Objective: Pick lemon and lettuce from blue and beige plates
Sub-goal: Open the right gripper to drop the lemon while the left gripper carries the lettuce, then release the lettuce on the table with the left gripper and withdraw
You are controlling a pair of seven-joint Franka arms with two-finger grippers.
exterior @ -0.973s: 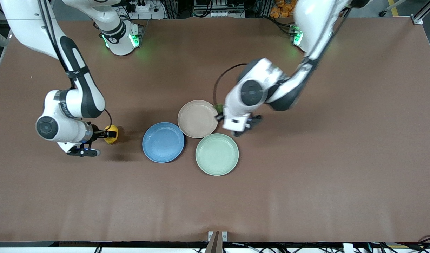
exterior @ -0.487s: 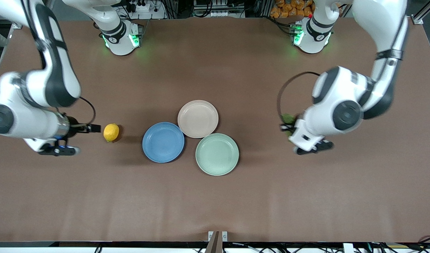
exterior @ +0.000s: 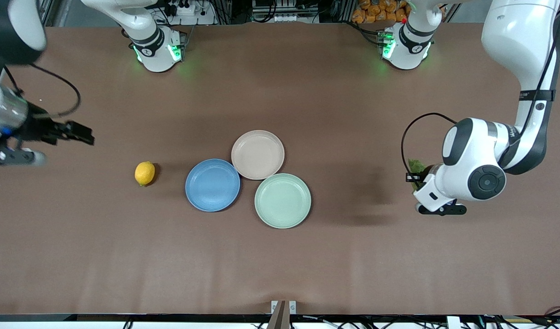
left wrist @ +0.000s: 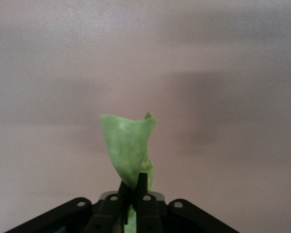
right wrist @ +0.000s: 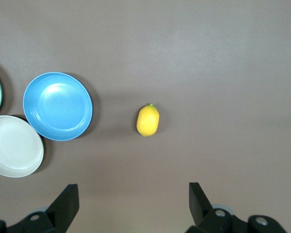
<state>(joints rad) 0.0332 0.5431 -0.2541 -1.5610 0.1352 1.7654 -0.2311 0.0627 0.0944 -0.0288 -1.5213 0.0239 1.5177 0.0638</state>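
The lemon lies on the bare table toward the right arm's end, beside the empty blue plate; it also shows in the right wrist view. The empty beige plate touches the blue one. My right gripper is open and empty, raised over the table edge at the right arm's end. My left gripper is shut on the lettuce, a green leaf, held over the bare table toward the left arm's end.
An empty mint-green plate sits beside the blue and beige plates, nearer to the front camera. The blue plate and beige plate also show in the right wrist view.
My right gripper rose away from the lemon on the table toward the right arm's end. My left gripper carried the lettuce from beside the beige plate toward the left arm's end.
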